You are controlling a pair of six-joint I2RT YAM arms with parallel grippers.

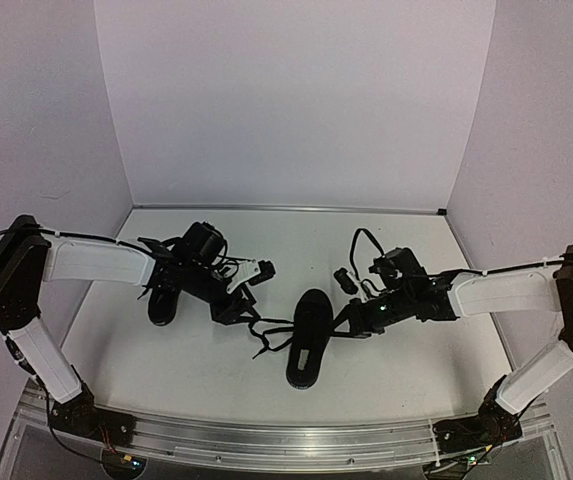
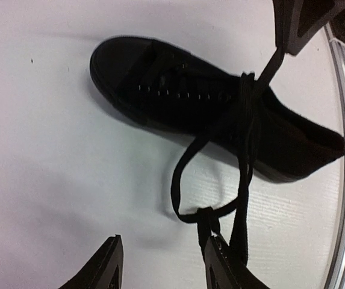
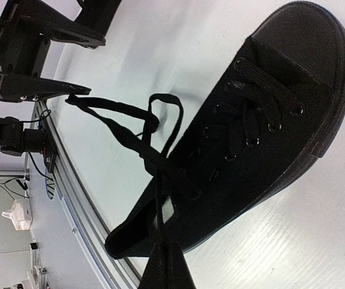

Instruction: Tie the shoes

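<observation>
Along the near edge runs a metal rail (image 1: 286,440), with both arm bases bolted to it. Just beyond, near the middle of the white surface (image 1: 416,370), one black shoe (image 1: 307,338) sits sole down, heel toward the rail and toe pointing away.

The right tool (image 3: 163,265) hovers just beside the shoe's right flank. Its jaws are closed tight on the lace (image 2: 244,156), and one strand rises straight from the top eyelets into the pinch.

On the shoe's other side the left tool (image 2: 163,241) hangs low with its jaws parted about halfway, bare surface showing in the gap. A slack loop (image 2: 181,174) of the same lace curls off the shoe and ends against one finger (image 2: 220,268) (whether it is caught there or only resting, I cannot tell); nothing sits between the two fingers.

Farther back and to the left, the second shoe (image 1: 162,303) lies partly under the left arm, well apart from the first. Behind everything stands a plain pale wall (image 1: 296,100).
</observation>
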